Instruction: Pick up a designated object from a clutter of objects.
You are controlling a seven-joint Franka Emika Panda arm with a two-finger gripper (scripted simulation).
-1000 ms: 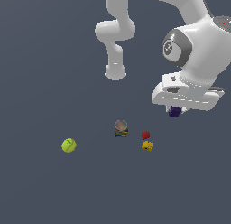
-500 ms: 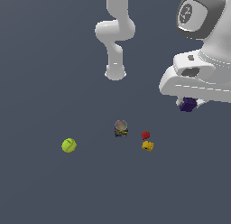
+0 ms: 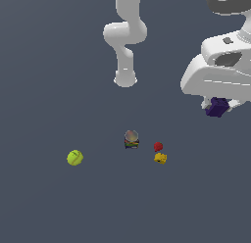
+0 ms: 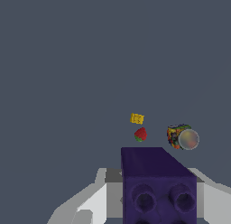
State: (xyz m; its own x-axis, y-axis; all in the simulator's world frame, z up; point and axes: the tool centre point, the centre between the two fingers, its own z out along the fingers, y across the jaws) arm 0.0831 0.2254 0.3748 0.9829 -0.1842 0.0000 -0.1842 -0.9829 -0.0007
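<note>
My pincer (image 3: 217,106) grips the dark purple block (image 3: 217,107), raised well above the red piece (image 3: 158,146) and yellow block (image 3: 160,158).

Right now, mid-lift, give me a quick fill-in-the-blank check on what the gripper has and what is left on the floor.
1. The gripper is shut on the ____ block.
2. The red piece sits right beside the ____ block.
3. The item farthest to the exterior view's left is the yellow-green ____.
4. The multicoloured piece has a ____ top.

Missing words: purple; yellow; ball; grey
</note>
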